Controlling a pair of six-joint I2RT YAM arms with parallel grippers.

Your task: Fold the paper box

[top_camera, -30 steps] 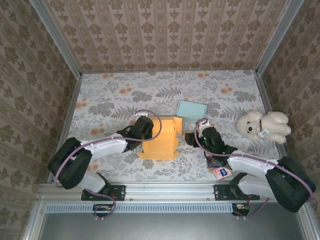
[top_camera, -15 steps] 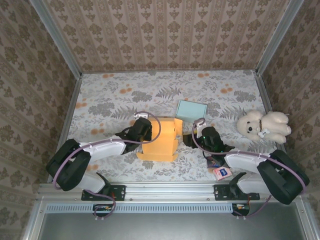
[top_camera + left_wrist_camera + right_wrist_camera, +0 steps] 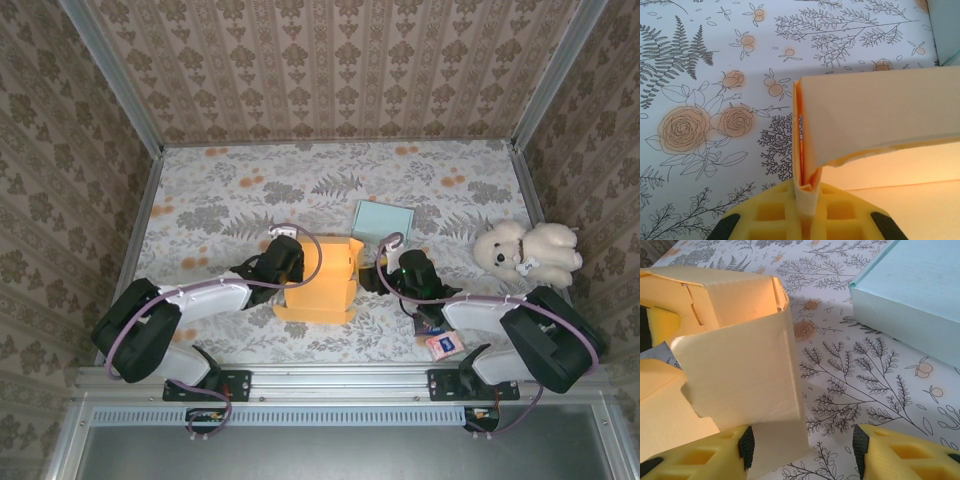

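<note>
The orange paper box point(image 3: 322, 282) stands partly formed at the table's middle, its top open and flaps loose. My left gripper point(image 3: 291, 262) is shut on the box's left wall; in the left wrist view the thin doubled wall point(image 3: 805, 150) runs down into the pinch of the gripper point(image 3: 807, 202). My right gripper point(image 3: 373, 271) sits at the box's right side, open. In the right wrist view a pale side flap point(image 3: 740, 370) hangs against the left fingertip pad point(image 3: 746, 447), while the other pad point(image 3: 860, 449) stands apart over bare tablecloth.
A light teal flat box point(image 3: 384, 219) lies just behind the paper box, close to the right gripper point(image 3: 912, 295). A white plush toy point(image 3: 527, 250) sits at the right edge. A small pink card point(image 3: 444, 346) lies near the right arm's base.
The right gripper has slid left up to the box's right flap, jaws narrowing a little. The left gripper keeps its pinch; the box has shifted slightly left.
</note>
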